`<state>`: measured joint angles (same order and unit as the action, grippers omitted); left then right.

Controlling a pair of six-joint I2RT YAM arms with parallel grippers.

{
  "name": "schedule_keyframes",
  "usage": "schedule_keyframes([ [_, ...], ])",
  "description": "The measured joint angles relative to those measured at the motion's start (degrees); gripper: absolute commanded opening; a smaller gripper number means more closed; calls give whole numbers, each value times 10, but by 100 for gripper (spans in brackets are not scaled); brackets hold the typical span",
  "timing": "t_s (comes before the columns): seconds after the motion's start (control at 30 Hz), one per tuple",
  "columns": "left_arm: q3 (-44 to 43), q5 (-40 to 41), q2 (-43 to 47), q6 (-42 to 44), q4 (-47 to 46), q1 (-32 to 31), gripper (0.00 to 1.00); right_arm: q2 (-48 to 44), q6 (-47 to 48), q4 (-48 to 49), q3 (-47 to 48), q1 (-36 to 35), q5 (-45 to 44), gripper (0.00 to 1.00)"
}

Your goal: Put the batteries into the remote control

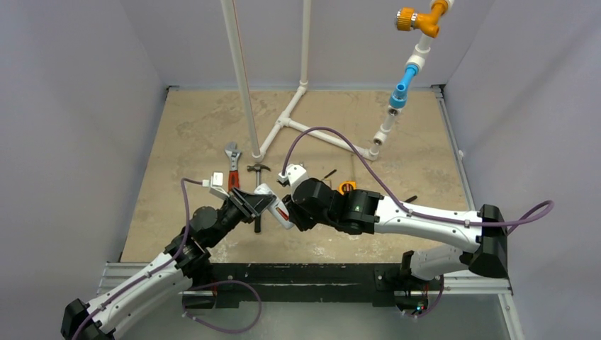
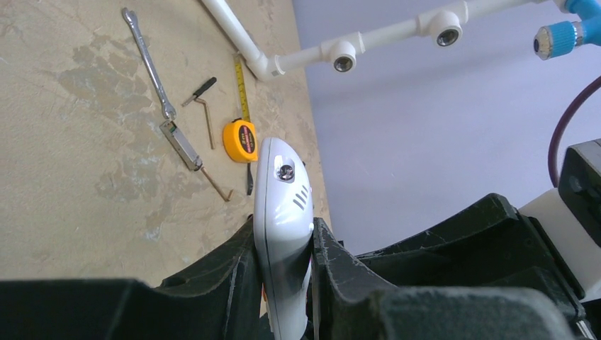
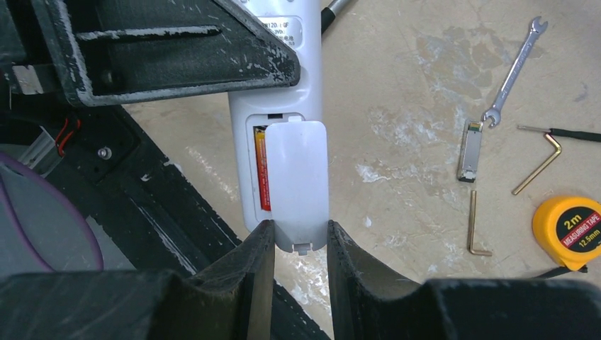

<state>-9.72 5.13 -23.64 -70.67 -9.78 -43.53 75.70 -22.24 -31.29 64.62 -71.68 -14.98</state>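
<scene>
The white remote control (image 1: 278,205) is held off the table, back side up, with my left gripper (image 1: 256,204) shut across its body. In the left wrist view its rounded end (image 2: 283,205) sticks out between the black fingers (image 2: 234,269). In the right wrist view the remote control (image 3: 283,92) has an open recess with one orange-red battery (image 3: 262,170) lying along its left side. A white battery cover (image 3: 298,184) lies skewed over most of that recess. My right gripper (image 3: 300,237) is shut on the cover's lower end.
On the table lie a red-handled wrench (image 1: 232,166), a hammer (image 1: 258,170), an orange tape measure (image 3: 570,230), a spanner (image 3: 514,71), a small metal block (image 3: 469,149) and hex keys (image 3: 476,227). White pipework (image 1: 283,120) stands behind.
</scene>
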Motion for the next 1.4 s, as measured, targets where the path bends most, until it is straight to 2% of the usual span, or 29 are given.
schedule_keyframes([
  [1.4,11,17,-24,-17,-14,0,0,62,-9,-30,47,-8,-5,16],
])
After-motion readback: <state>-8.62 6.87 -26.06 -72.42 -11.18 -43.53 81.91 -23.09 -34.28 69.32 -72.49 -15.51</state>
